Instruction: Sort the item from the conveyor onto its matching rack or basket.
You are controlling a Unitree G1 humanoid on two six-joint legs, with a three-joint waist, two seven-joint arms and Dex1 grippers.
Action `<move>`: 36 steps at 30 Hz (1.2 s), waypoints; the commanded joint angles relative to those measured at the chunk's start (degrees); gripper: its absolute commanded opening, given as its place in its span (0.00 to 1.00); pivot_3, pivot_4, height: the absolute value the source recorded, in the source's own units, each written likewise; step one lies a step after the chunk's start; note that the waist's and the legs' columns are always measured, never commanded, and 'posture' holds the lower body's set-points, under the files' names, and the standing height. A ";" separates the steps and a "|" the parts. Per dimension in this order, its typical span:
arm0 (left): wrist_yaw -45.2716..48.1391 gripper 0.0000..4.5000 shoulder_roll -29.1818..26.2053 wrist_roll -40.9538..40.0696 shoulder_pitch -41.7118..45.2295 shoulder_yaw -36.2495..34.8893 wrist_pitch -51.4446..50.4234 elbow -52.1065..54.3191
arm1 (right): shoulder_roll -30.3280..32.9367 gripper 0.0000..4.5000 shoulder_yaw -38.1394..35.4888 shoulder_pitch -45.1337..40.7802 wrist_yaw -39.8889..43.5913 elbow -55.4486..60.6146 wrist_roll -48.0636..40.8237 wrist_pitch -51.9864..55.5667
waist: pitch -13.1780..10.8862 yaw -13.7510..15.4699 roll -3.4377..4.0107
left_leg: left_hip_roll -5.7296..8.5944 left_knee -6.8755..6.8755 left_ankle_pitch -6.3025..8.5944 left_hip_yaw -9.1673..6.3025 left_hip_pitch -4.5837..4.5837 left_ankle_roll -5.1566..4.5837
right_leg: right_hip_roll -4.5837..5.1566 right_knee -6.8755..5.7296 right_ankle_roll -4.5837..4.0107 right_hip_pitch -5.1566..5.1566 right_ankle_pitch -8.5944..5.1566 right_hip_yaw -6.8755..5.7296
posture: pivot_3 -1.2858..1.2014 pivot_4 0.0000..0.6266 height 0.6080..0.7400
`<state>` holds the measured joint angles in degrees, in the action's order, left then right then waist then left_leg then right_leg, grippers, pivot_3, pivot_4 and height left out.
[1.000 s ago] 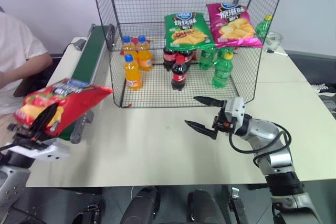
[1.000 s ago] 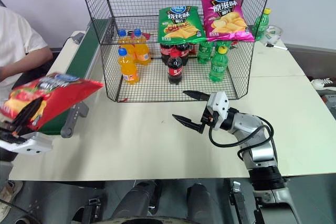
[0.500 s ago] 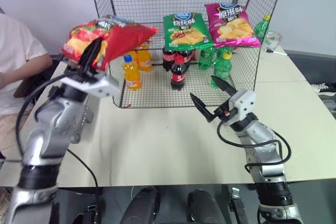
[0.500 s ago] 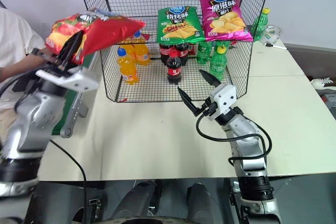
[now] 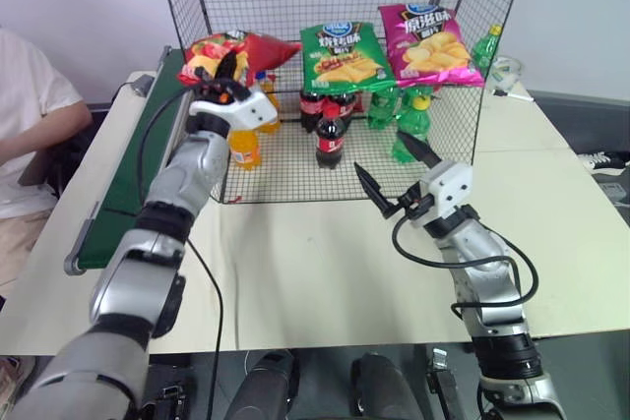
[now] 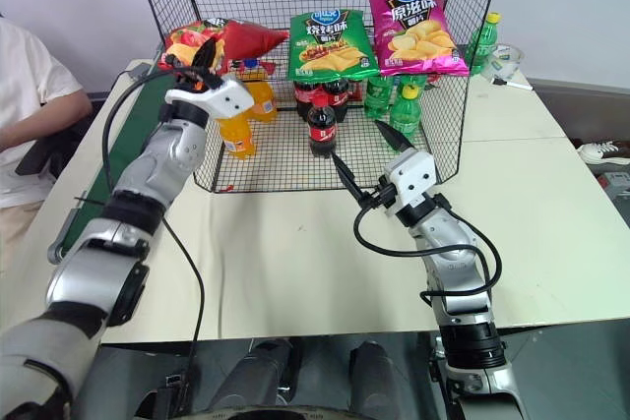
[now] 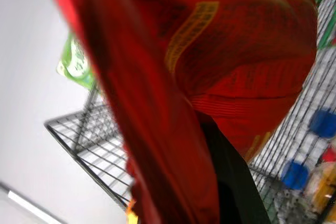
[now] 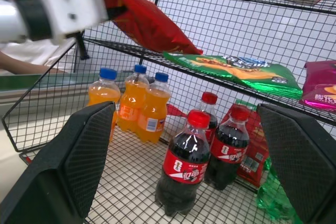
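Observation:
The red crisp bag (image 5: 241, 49) is up at the left end of the rack's (image 5: 187, 7) middle shelf, beside a green bag (image 5: 341, 54). My left gripper (image 5: 224, 74) is shut on the bag's near end, just outside the mesh. The bag's underside (image 7: 220, 72) shows in the left wrist view with a black finger (image 7: 231, 182) against it. In front of the rack, above the table, my right gripper (image 5: 380, 152) stands open and empty. Its wrist view looks into the rack at the bottles. The dark green conveyor (image 5: 148, 159) runs along the table's left.
A pink bag (image 5: 431, 41) lies on the same shelf. Orange bottles (image 5: 246, 145), cola bottles (image 5: 330, 135) and green bottles (image 5: 413, 125) stand on the rack's floor. A person (image 5: 30, 115) sits at the far left beside the conveyor. More packets lie on the upper shelf.
My left arm has swung the red bag up, forward and right, from beside the conveyor to the rack's middle shelf. My right gripper rose slightly and rolled, still open.

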<state>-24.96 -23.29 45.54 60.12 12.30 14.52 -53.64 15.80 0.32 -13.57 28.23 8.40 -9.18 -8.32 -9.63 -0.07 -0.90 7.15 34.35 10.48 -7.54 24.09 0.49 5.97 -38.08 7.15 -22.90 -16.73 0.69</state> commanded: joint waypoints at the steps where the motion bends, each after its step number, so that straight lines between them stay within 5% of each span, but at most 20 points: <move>1: -3.54 0.01 1.84 -1.86 6.52 0.79 -0.42 -8.49 | -0.02 1.00 -0.32 -1.24 -0.33 1.29 -0.65 -0.20 | -0.02 -0.22 -0.03 | 0.00 0.01 0.00 0.00 0.00 0.00 | 0.00 -0.01 0.00 0.00 0.00 0.00 | 0.52 0.24 1.00; 12: -0.20 0.01 7.61 -7.14 14.24 1.49 -0.93 -21.49 | 0.61 1.00 -0.04 -1.20 -0.18 3.52 -0.93 1.78 | -0.03 -0.89 -0.07 | 0.00 0.04 0.00 -0.01 0.08 0.00 | -0.01 -0.03 0.03 -0.06 0.00 -0.03 | 0.52 0.24 1.00; 15: -0.67 0.20 7.37 -8.64 14.37 1.01 -0.35 -21.40 | 1.10 1.00 -0.21 -0.46 0.13 4.07 -1.28 2.01 | -0.03 -0.76 -0.07 | 0.00 0.04 0.00 -0.01 0.10 0.00 | -0.01 -0.03 0.03 -0.08 0.00 -0.03 | 0.52 0.24 1.00; 22: 0.26 0.92 6.82 -10.17 13.27 2.27 1.91 -19.57 | 1.34 1.00 -0.15 -0.48 0.15 4.12 -1.47 2.24 | -0.01 -0.37 -0.09 | 0.00 0.36 0.03 -0.06 0.10 -0.04 | -0.01 -0.09 0.03 0.10 0.00 -0.11 | 0.52 0.24 1.00; 28: 3.82 0.92 2.63 -12.42 6.22 1.63 5.80 -7.74 | 1.66 1.00 -0.80 0.02 0.20 3.65 -1.78 2.01 | 0.00 -0.67 -0.09 | 0.01 0.52 0.06 -0.09 0.11 -0.09 | -0.01 -0.09 0.06 0.16 0.01 -0.12 | 0.52 0.24 1.00; 36: 15.89 0.92 -3.66 -15.77 -12.71 -2.36 -1.48 27.38 | 2.16 1.00 -0.99 -0.57 0.90 1.91 -1.89 1.21 | 0.00 -0.88 -0.07 | -0.02 0.47 0.06 -0.05 0.21 -0.08 | -0.05 -0.14 0.04 -0.04 0.02 0.02 | 0.52 0.24 1.00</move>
<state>-11.81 -25.98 31.43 47.88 11.94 14.61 -33.92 17.57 0.05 -13.53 28.77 9.19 -10.30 -5.93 -9.63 -0.94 -0.97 7.13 34.84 10.53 -7.59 24.34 0.41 5.92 -38.22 7.19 -22.98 -16.71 0.72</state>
